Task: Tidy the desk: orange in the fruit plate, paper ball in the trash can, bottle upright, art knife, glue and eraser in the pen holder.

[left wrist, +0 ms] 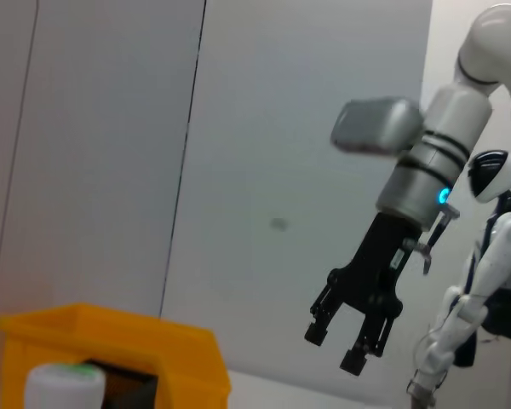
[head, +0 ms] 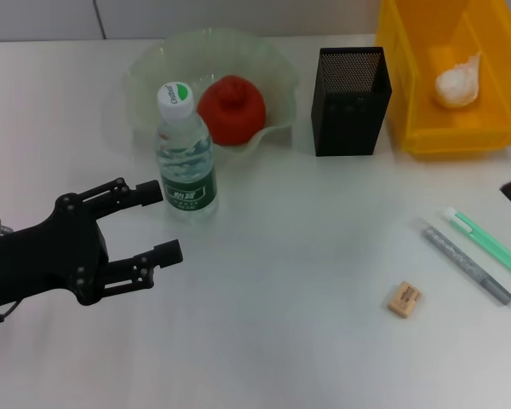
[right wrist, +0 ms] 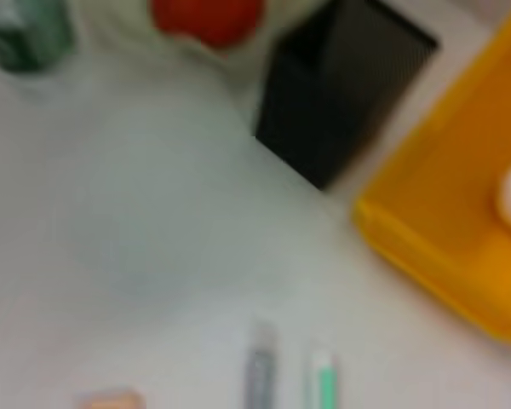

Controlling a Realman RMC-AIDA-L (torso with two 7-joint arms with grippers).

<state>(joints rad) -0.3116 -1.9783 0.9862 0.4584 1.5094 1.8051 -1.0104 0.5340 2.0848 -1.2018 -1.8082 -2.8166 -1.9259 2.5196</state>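
**Desk contents, containers first**

- Fruit plate point(head: 157, 64), ruffled pale green, upper centre: holds the orange point(head: 231, 110).
- Trash can point(head: 417, 111), yellow plastic, upper right: holds the paper ball point(head: 456, 82).
- Pen holder point(head: 350, 100), black mesh: contents not discernible.
- Bottle point(head: 186, 158): upright, before the plate.
- Eraser point(head: 404, 299), grey glue stick point(head: 467, 263), green art knife point(head: 487, 244): loose, lower right.
- Left gripper point(head: 157, 223), lower left: spread wide, empty, beside the bottle.
- Right gripper point(left wrist: 342, 343): parted, empty.
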